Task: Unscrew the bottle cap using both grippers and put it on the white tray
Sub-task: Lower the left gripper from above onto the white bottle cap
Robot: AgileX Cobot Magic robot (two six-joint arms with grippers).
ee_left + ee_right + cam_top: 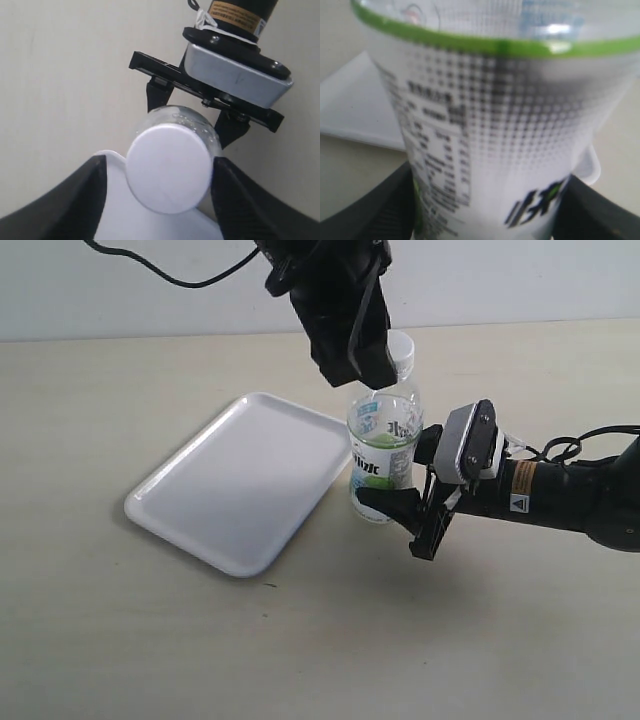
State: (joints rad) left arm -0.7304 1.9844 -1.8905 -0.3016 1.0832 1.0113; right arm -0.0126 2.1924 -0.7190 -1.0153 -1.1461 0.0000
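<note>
The bottle cap (168, 167) is seen seated on the neck of the bottle (383, 445), which is stood upright on the worktop (150, 640) just beside the right edge of the white tray (200, 500); whether bottle and tray touch cannot be told. The cap is straddled from above by the left gripper (372, 370), bulky and all black. In the left wrist view a strip of tray is shown between one of its fingers (92, 195) and the cap, while the other finger is set close against the cap's far side, so its jaws are judged released and not clamped on the cap. The bottle's labelled lower body is grasped from the side by the right gripper (388, 490), its jaws clenched against the label on either side. A silver-grey block (465, 445) is carried behind those jaws, and a yellow sticker (235, 14) is borne on the arm further back. The tray is laid flat on the worktop with nothing on it. A black cable (170, 275) is looped across the pale wall behind the left arm.
</note>
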